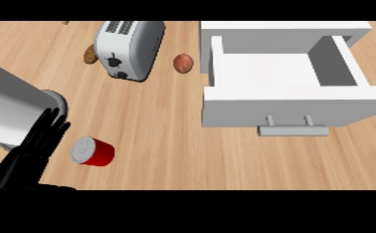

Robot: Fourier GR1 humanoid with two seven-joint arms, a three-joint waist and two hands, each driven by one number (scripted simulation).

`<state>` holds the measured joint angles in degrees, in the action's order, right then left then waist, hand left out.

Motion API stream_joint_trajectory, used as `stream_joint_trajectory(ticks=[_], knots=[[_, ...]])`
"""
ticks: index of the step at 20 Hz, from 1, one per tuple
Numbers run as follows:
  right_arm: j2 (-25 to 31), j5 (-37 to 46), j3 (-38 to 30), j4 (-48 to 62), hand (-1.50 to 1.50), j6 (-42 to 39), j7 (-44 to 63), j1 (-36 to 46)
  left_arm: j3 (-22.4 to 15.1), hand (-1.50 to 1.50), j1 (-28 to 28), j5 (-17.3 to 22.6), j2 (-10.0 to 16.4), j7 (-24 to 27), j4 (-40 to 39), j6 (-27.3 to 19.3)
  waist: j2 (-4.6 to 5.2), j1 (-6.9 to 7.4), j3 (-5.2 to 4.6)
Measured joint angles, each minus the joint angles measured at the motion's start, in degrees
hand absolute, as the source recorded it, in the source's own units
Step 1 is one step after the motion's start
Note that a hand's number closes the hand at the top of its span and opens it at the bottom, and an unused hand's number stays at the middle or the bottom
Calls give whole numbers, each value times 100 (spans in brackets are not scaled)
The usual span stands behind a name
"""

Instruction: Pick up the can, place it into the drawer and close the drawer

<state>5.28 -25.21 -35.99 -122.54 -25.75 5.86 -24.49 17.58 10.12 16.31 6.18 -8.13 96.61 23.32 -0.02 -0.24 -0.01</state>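
Head view: only one hand shows, the left hand [33, 150], coming in at the lower left of the frame beside a grey object on the counter. Its fingers [51, 126] are straight and fanned, pointing up and to the right, and they hold nothing. The right hand is out of frame.

The can [93, 152] sits on the counter [161, 142] in the lower left, just beside the hand on its right and a little below the fingertips, not touching them. Its grey lid faces left, toward the hand, and its red wall faces right, so in the picture its long axis runs roughly left to right. I cannot tell whether it stands upright or lies tipped.

The drawer [279, 105] stands open at the right of the frame, well apart from the can, with its handle [294, 129] toward the lower edge and nothing visible in it.

A toaster [129, 48] is at the upper left.

As I judge it, the pick-up has not begun. The left hand is plainly the nearer, and the coming move needs a short shift right, with the fingers wrapping the red wall.
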Motion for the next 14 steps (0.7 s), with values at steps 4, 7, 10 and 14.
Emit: stream_joint_trajectory(ticks=[4, 7, 10, 14], knots=[[-89, -48, -121, -48, -150, -125, 11, -55, 35, -150, -83, -382, -52, 643, -674, -19, 0, -7, -2], [-176, 43, -158, 29, -150, -242, -70, -27, 164, -150, -197, -517, 79, 1047, -1247, 48, 2, -5, -1], [-260, 8, -199, -105, -150, -313, 28, -67, 226, -150, -263, -636, 168, 1399, -1752, 117, 1, -6, 0], [-249, -105, -335, -131, -150, -413, 134, -21, 174, -150, -382, -837, 191, 1797, -2300, 134, 0, -5, -2]])
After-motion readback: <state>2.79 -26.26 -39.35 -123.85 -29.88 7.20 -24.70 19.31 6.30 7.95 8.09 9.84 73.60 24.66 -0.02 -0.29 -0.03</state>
